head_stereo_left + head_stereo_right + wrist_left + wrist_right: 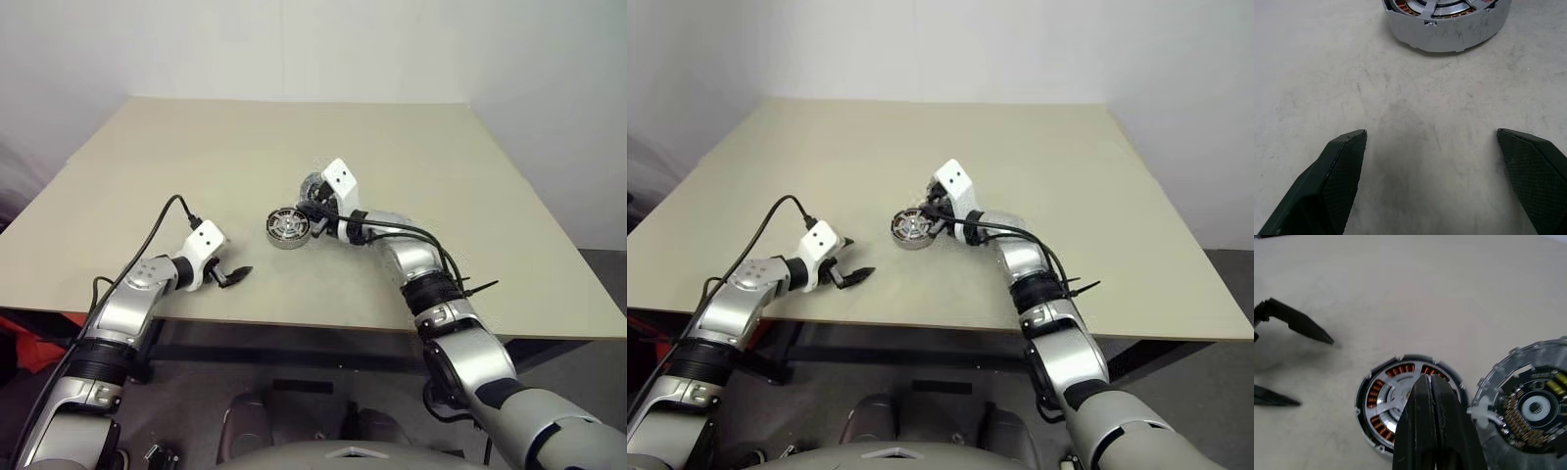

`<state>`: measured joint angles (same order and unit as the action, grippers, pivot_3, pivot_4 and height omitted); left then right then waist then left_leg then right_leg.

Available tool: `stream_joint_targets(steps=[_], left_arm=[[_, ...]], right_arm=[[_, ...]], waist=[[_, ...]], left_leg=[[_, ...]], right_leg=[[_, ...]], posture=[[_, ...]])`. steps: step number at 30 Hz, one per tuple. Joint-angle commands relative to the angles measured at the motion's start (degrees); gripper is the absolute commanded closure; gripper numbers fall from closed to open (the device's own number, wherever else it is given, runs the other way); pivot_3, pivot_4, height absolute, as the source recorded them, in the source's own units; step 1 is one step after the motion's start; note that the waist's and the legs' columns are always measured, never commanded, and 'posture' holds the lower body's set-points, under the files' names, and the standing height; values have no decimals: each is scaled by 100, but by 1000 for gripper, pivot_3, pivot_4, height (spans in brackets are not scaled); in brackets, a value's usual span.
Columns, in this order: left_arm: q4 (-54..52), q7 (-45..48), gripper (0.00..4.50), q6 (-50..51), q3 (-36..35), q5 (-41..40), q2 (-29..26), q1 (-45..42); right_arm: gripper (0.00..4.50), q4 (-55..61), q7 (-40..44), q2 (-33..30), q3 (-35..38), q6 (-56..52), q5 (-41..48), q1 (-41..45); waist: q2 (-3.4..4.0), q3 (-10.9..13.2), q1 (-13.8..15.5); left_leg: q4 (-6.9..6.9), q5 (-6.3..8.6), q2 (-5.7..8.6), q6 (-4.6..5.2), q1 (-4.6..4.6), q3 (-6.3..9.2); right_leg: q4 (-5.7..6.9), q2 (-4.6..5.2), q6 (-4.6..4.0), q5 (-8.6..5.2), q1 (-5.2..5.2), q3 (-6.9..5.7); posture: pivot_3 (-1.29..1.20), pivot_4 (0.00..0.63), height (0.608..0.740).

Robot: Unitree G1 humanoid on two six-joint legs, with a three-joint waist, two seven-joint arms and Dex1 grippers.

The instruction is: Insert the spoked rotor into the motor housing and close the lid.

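Nearest the bench's (pixel 118 196) front edge: left tool (pixel 235 275) released, its two black fingers (pixel 1337 181) spread wide over bare bench top, holding nothing, touching nothing visible, aimed at the motor housing (pixel 289 227) but well apart from it.

Beyond that, near the bench's middle: motor housing sitting flat on the bench, round axis upright, open face up. Copper-brown coils ringing its inside. Spoked rotor (pixel 1388 399) lying inside the housing, flat, hub at the housing's centre, pale spokes crossing over the coils, partly hidden by the tool fingers in front.

Just above the housing: right tool (pixel 1431 382) clenched, fingers pressed together with no gap, gripping the lid's edge. Tips by the housing's rim, on the lid's side; contact cannot be told. Pointing slightly downward and toward the left tool's side.

Just beside the housing, on the side away from the left tool: lid (pixel 1528 406), close to the housing's rim, touching or a sliver apart, cannot be told. Inner face showing, with a dark round centre, gold-coloured parts around it and small tabs along its pale rim. Seemingly tilted rather than flat; uncertain. In the head views mostly hidden behind the right wrist.
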<state>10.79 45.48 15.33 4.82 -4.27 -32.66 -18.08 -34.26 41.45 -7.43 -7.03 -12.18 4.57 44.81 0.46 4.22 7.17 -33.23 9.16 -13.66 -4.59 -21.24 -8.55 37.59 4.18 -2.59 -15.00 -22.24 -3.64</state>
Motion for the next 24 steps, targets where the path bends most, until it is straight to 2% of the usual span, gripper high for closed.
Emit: stream_joint_targets(steps=[1, 7, 17, 24], left_arm=[[-80, -38, 0, -52, -96, 10, -77, -38], [-56, -37, 0, -37, -61, 8, -30, -81], [-42, -9, 0, -53, -29, 19, -11, -112], [-62, -20, 0, -53, -45, 24, -31, -89]], right_arm=[[4483, 425, 57, -89, 381, -55, 382, 423], [4483, 628, 18, -213, 813, -280, 801, 872], [4483, -1919, -983, -577, 953, 818, 175, 1464], [4483, -2173, -809, -493, 928, 1082, 135, 1435]], waist=[[0, 0, -3], [0, 0, -2], [-1, -1, -1], [1, 0, -3]], left_leg=[[0, 0, 0, 0, 0, 0], [3, 0, 0, 0, 2, 0], [2, -4, 2, -7, 4, -2], [0, -2, 3, -4, -9, -3]], right_leg=[[0, 0, 0, 0, 0, 0], [-1, 0, 0, 0, 1, 0], [-1, 0, -1, 0, 4, 1], [-1, 1, -1, 0, -6, 1]], posture=[[0, 0, 740], [0, 0, 740], [0, 0, 740], [0, 0, 740]])
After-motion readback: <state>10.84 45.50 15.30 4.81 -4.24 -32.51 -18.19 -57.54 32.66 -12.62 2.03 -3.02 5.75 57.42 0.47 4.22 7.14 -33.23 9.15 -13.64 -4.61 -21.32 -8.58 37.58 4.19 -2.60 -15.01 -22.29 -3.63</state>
